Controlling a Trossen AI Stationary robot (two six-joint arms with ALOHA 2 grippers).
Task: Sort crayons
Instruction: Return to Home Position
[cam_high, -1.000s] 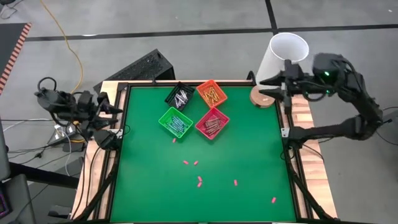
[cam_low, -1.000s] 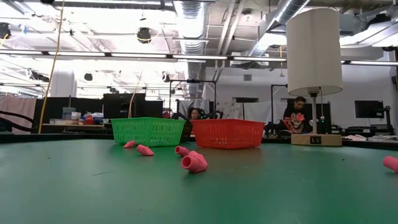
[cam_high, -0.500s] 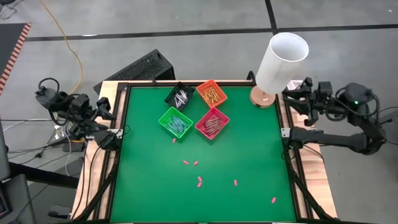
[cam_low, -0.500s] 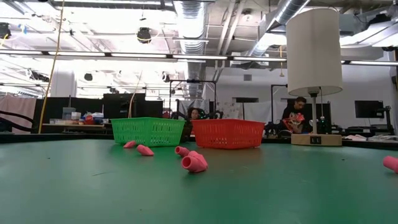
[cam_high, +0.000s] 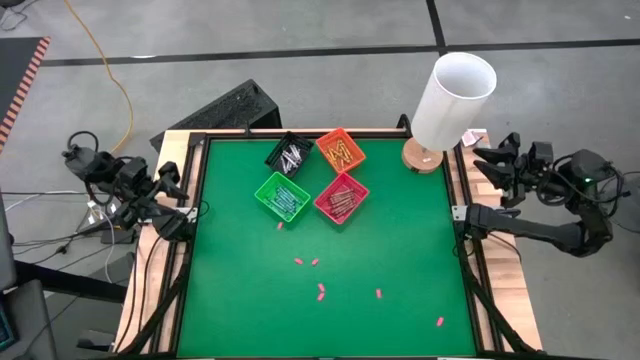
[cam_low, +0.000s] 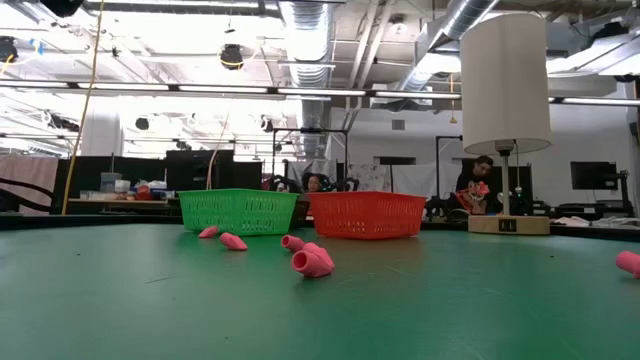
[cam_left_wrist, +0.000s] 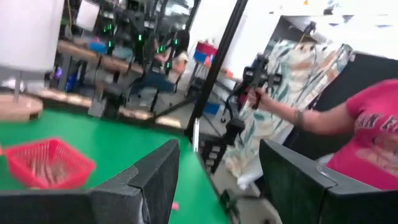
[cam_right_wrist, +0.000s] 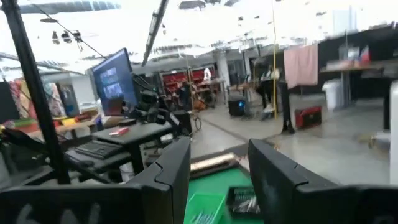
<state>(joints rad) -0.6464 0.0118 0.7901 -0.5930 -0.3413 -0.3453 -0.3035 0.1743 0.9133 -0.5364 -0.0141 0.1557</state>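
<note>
The crayons lie in four small bins at the table's far middle: grey and white ones in the black bin (cam_high: 290, 154), yellow and orange ones in the orange bin (cam_high: 340, 150), blue ones in the green bin (cam_high: 282, 196), and brown and red ones in the red bin (cam_high: 341, 198). My left gripper (cam_high: 172, 186) is open and empty beyond the table's left edge; its fingers stand apart in the left wrist view (cam_left_wrist: 217, 180). My right gripper (cam_high: 492, 166) is open and empty beyond the table's right edge, as the right wrist view (cam_right_wrist: 217, 180) also shows.
Several tiny pink bits (cam_high: 320, 291) lie scattered on the green mat's near half. A tall white cylinder (cam_high: 455, 88) on a round wooden base (cam_high: 424, 158) stands at the far right corner. A person in a pink sleeve (cam_left_wrist: 367, 130) shows beyond the table.
My right gripper has drawn away from the white cylinder's base toward the table's right edge and a little toward the near side, ending off the table. It has stayed empty. The bins and crayons have kept still.
</note>
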